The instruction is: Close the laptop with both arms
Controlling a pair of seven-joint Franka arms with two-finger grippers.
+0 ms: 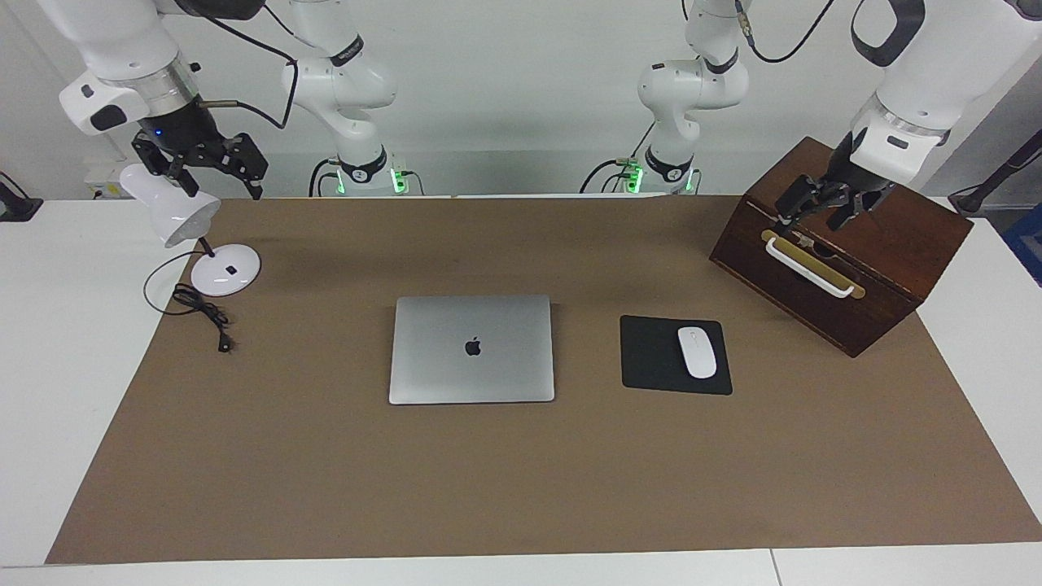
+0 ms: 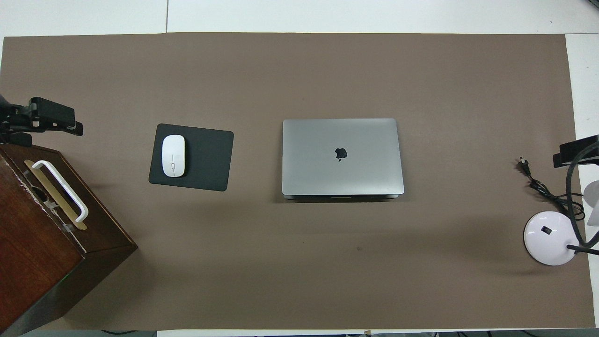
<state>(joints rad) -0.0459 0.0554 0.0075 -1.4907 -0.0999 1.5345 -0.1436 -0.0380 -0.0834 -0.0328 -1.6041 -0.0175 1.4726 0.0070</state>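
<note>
- Laptop [image 1: 471, 349] lying flat on the brown mat [image 1: 521, 480], about mid-table, lid still slightly open with the dark apple logo [image 1: 473, 347] facing up; just beside it, toward the left arm's end, black mouse pad [image 1: 655, 356] with white mouse [image 1: 697, 352] on it.
- Judged from the overhead view: lid slightly raised off the base, a thin dark seam along the edge nearer the robots (task not yet finished).
- Left gripper [image 1: 822, 205] raised over the wooden box [image 1: 895, 244] at its own end of the table, fingers spread wide, nothing between them.
- Right gripper [image 1: 213, 165] raised close by the white desk lamp [image 1: 175, 213] at its own end, likewise spread wide and empty; well apart from the laptop.
- Handling, as a guess: thin metal shell, stiff, moderately heavy, smooth and probably slippery under hard fingertips; screen inside fragile, so no sharp pressure on the middle of the lid.
- Best contact for the press still needed: flat, gentle push near the two lid corners away from the hinge, one arm per corner, evenly, so as not to twist the panel.
- Readable marks: only the apple logo on the lid; no legible writing anywhere else (small dark mark on the lamp base too small to tell).
</note>
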